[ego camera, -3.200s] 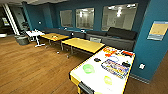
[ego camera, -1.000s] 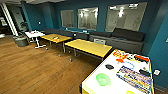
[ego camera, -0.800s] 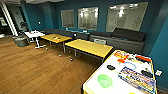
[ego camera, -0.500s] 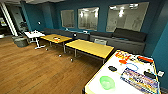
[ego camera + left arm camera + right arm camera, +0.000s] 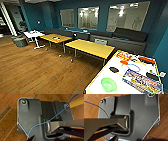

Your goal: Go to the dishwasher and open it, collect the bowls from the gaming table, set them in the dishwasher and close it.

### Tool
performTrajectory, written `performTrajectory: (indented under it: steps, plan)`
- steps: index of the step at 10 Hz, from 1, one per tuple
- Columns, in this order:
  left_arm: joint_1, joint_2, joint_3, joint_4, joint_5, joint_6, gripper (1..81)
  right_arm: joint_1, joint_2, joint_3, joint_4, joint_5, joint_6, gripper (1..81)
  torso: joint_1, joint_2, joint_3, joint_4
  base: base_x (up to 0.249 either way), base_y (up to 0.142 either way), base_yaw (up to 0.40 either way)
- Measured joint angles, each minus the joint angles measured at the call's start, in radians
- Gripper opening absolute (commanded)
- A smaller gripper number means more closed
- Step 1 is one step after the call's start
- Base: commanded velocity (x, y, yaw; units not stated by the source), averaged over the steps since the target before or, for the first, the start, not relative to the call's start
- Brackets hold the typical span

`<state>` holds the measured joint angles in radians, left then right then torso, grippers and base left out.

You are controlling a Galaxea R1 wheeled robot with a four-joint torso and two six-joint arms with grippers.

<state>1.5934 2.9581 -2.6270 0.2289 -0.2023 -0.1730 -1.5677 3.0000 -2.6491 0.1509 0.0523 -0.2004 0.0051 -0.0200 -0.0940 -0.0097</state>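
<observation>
The gaming table (image 5: 100,82), long with a plain white top, fills the lower right of the head view. A bright translucent green bowl (image 5: 108,84) stands on its near end. Beyond it lie colourful game boards (image 5: 142,80) and boxes (image 5: 123,56). The dishwasher is out of view. Both wrist views look down on wooden floor; a dark tip of my left gripper (image 5: 31,138) and of my right gripper (image 5: 114,138) shows at the picture edge, its state unreadable.
Two yellow wooden tables (image 5: 88,47) (image 5: 55,38) stand mid-room, with a small white table (image 5: 33,34) and a grey stool (image 5: 20,42) to their left. A dark sofa (image 5: 120,40) lines the blue wall under windows. Open wooden floor (image 5: 37,70) spreads to the left. Flat black pieces (image 5: 113,69) lie on the gaming table.
The whole head picture has hardly changed: the gaming table still sits at the lower right, at the same size. The things themselves have not moved.
</observation>
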Motion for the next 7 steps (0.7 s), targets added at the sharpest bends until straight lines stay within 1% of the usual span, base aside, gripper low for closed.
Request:
performTrajectory:
  steps: [4, 5, 7]
  plan:
    - [0.009, 0.000, 0.000, 0.000, 0.007, 0.000, 81.1, -0.005, 0.001, 0.000, 0.000, -0.001, -0.001, 81.1, -0.001, 0.000, 0.000, 0.000, 0.000, 0.000, 0.000]
    - [0.009, 0.000, 0.000, 0.000, 0.007, 0.000, 81.1, -0.003, 0.001, 0.000, 0.000, -0.001, -0.001, 81.1, -0.001, 0.000, 0.000, 0.000, 0.000, 0.000, -0.133]
    - [0.009, -0.002, 0.000, 0.000, 0.006, 0.000, 81.1, -0.004, 0.003, 0.000, 0.000, -0.001, -0.001, 81.1, -0.001, 0.000, 0.000, 0.000, 0.000, 0.000, -0.367]
